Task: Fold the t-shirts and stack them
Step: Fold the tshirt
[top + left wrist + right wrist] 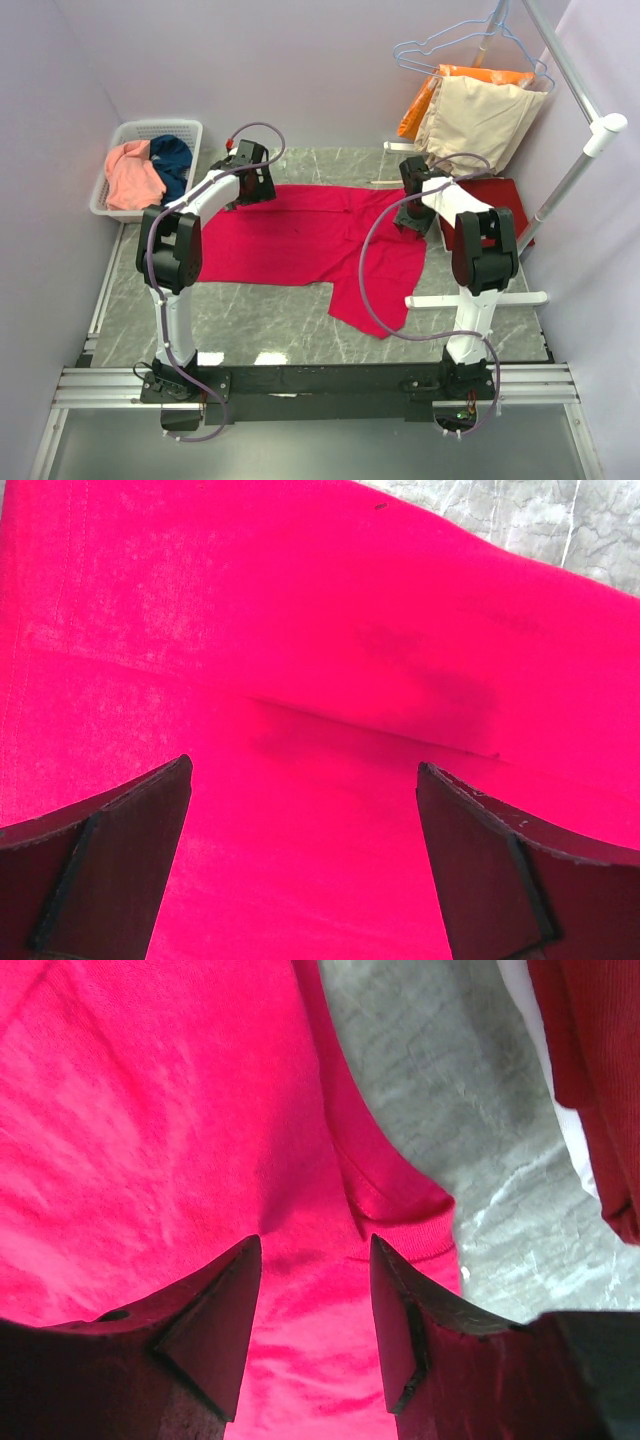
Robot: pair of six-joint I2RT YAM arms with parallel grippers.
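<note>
Crimson t-shirt (300, 235) lies under my left gripper (302, 763) and right gripper (315, 1240), both spread empty; a careless pinch could bunch it.

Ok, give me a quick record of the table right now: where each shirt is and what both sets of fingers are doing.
bright red shirt: spread out on the table
dark red shirt: at the right, partly hidden by the right arm
pink shirt: bunched in the basket, far left
blue shirt: same basket, beside the pink one
left fingers: open over the bright red shirt, holding nothing
right fingers: apart over that shirt's right edge, holding nothing
hanging clothes: beige and orange, far right
</note>
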